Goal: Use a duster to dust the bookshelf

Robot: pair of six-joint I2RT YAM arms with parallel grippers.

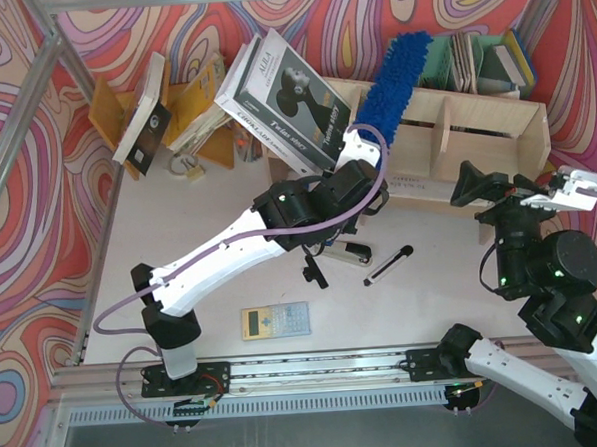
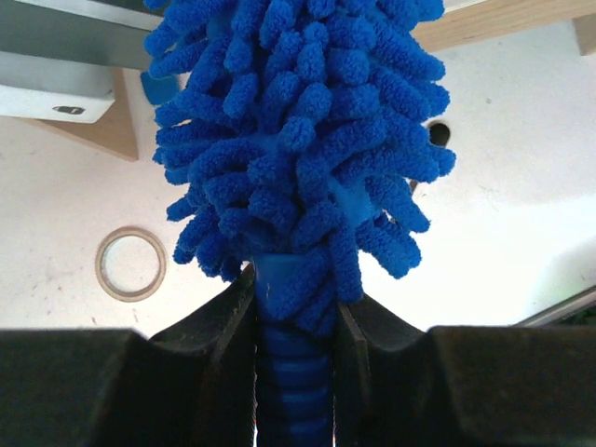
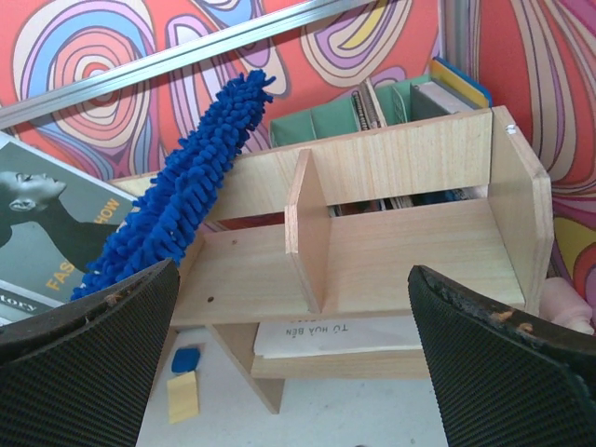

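The pale plywood bookshelf (image 1: pixel 474 124) lies at the back right of the table, its divider (image 3: pixel 307 233) facing my right wrist camera. The bright blue fluffy duster (image 1: pixel 391 78) slants up over the shelf's left end; it also shows in the right wrist view (image 3: pixel 186 186). My left gripper (image 1: pixel 360 145) is shut on the duster's ribbed blue handle (image 2: pixel 296 372), with the fluffy head (image 2: pixel 303 130) filling the left wrist view. My right gripper (image 1: pixel 567 184) is open and empty, in front of the shelf's right part, its black pads (image 3: pixel 494 363) wide apart.
A large magazine (image 1: pixel 287 99) leans left of the shelf. An orange-yellow book rack (image 1: pixel 188 114) with books stands at the back left. A green organiser (image 1: pixel 480 59) sits behind the shelf. A stapler (image 1: pixel 350 249), black pen (image 1: pixel 389 266) and calculator (image 1: pixel 276 320) lie on the table. A tape ring (image 2: pixel 130 264) lies below the duster.
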